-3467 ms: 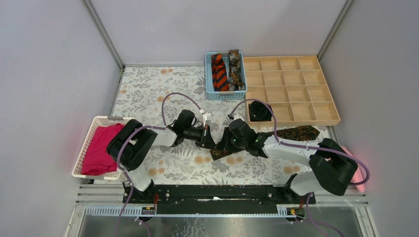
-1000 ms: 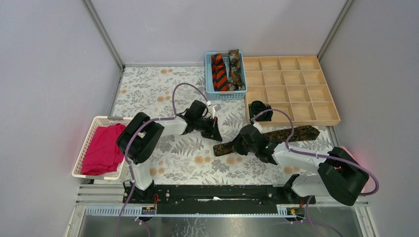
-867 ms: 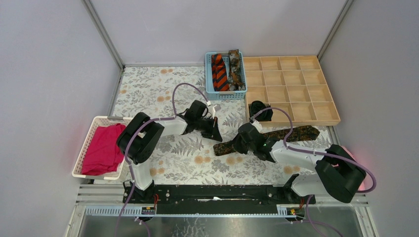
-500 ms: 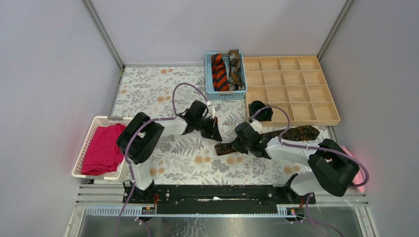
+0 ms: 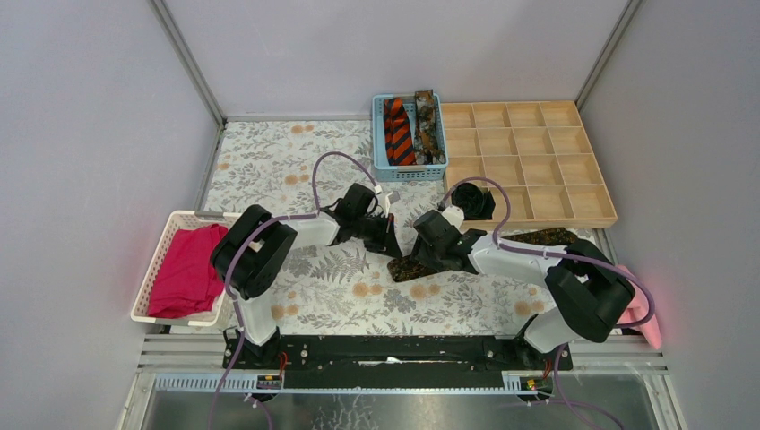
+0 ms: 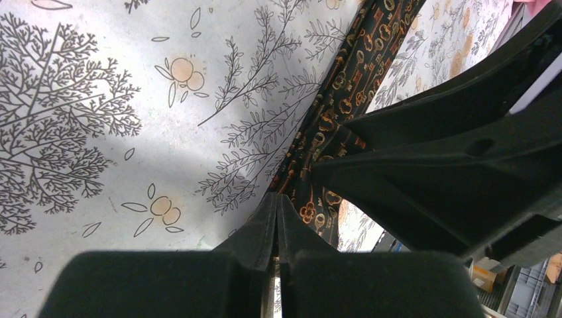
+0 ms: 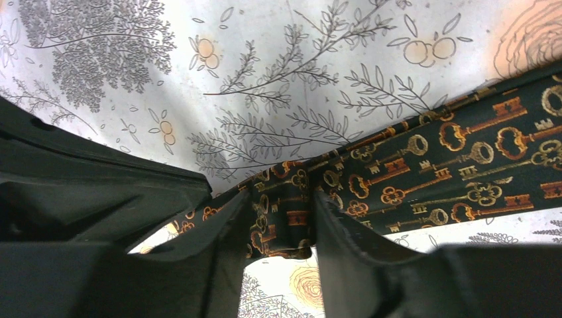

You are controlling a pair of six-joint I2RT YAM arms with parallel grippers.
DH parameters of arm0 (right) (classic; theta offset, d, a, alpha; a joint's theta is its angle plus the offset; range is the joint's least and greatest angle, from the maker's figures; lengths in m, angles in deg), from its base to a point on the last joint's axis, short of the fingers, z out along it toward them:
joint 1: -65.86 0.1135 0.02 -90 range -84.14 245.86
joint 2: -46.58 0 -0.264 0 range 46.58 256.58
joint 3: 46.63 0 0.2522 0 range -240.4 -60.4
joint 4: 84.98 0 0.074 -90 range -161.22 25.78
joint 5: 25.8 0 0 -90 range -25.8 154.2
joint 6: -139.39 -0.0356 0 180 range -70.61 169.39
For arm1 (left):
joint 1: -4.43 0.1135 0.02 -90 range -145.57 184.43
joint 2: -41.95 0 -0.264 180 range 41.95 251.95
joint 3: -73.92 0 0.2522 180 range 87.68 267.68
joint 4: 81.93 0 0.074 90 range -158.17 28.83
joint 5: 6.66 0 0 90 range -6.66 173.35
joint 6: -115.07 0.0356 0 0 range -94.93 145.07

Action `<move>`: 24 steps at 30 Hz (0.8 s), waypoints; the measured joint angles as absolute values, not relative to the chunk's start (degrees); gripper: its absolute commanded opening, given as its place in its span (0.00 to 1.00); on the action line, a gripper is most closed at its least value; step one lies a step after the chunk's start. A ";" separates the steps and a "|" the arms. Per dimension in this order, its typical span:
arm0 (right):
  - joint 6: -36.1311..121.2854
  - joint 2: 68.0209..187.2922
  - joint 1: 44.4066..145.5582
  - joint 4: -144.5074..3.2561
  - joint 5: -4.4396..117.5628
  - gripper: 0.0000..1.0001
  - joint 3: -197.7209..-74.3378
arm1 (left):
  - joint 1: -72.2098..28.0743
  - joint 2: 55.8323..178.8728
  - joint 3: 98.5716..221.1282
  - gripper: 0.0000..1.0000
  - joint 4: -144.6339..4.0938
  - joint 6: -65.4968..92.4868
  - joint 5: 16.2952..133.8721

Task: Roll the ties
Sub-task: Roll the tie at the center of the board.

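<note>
Brown key-print tie [image 7: 424, 165] lying with narrow end between parted right jaws. Left jaws pressing shut, just beside. Advising: pinching tip squarely, rolling tight, keeping edges aligned.

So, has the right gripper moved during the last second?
Yes. The right gripper has shifted left along the dark brown tie, away from the wooden tray, toward the left gripper.

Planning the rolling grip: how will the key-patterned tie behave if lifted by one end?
Probably floppy: the tie lies flat on the table, its end creased inside the right gripper. Likely light, being thin fabric.
</note>
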State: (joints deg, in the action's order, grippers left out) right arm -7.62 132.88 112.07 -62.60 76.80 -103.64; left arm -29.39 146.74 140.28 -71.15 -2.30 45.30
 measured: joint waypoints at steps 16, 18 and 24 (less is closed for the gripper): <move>2.00 121.80 119.68 -49.86 85.17 0.19 -107.16 | -29.65 148.23 141.09 0.04 -70.89 -2.17 45.59; 1.91 122.12 123.90 -47.21 87.51 0.06 -107.27 | -29.65 149.32 142.53 0.04 -70.80 -2.13 45.96; 0.51 129.29 131.28 -42.64 91.67 0.00 -107.42 | -29.63 150.83 144.87 0.04 -69.44 -1.43 47.99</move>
